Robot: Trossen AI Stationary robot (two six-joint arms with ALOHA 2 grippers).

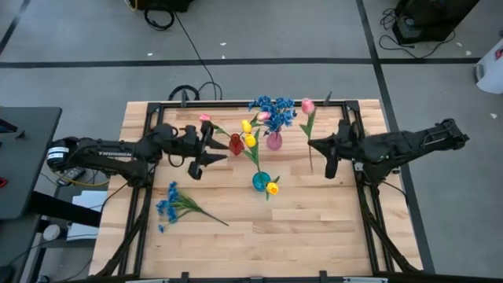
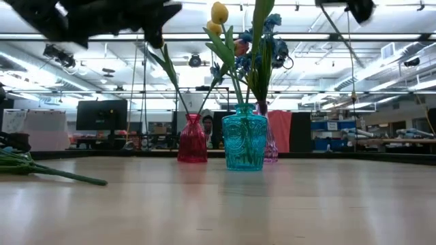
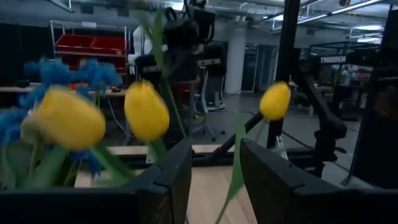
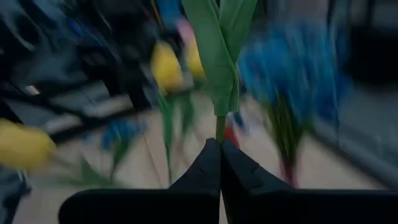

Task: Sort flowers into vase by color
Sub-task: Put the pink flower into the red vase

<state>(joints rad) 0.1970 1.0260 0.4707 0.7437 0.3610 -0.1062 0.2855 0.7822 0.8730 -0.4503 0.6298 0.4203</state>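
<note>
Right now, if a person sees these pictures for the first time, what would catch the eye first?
Probably the cluster of three small vases mid-table: a teal vase with yellow tulips, a red vase and a pink vase behind it, the pink one under blue sprigs. Next, the right gripper, shut on a pink tulip's stem, holds the flower right of the vases. One blue sprig lies alone on the table's front left.

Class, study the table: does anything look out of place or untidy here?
Yes. One blue sprig lies flat on the table near the left arm, outside any vase, while other blue blossoms stand in the pink vase. A yellow tulip leans out high above the teal vase rim.
</note>
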